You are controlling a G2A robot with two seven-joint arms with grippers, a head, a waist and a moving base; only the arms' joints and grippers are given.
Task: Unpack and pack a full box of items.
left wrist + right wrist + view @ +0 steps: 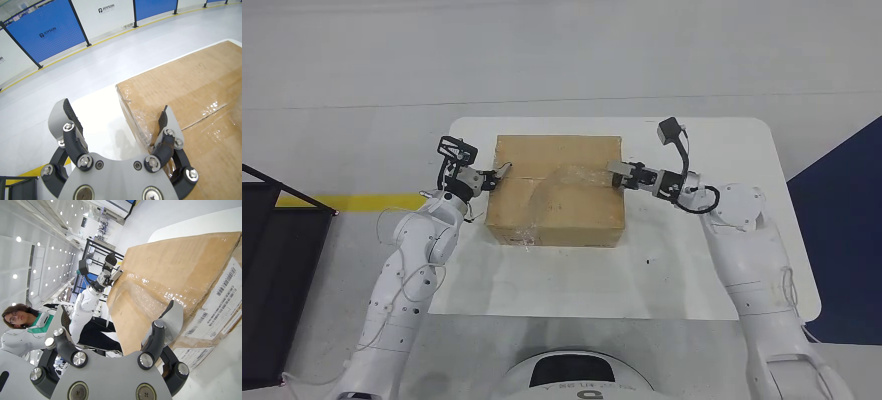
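A closed brown cardboard box (557, 190) stands on the white table (692, 280), the clear tape (577, 178) partly peeled off its middle seam and lying loose across the top. My left gripper (115, 111) is open at the box's left end (136, 121), one finger (164, 118) over the top edge near the seam, the other (70, 111) off the box. My right gripper (118, 313) is open at the right end, one finger (174, 309) on the taped seam at the top edge. The left gripper (116, 274) shows across the box in the right wrist view.
White shipping labels (225, 306) cover the box's right end. A black metal rack (272, 270) stands on the floor left of the table. Bare tabletop lies in front of the box (622, 280). Blue partition panels (45, 32) line the far floor.
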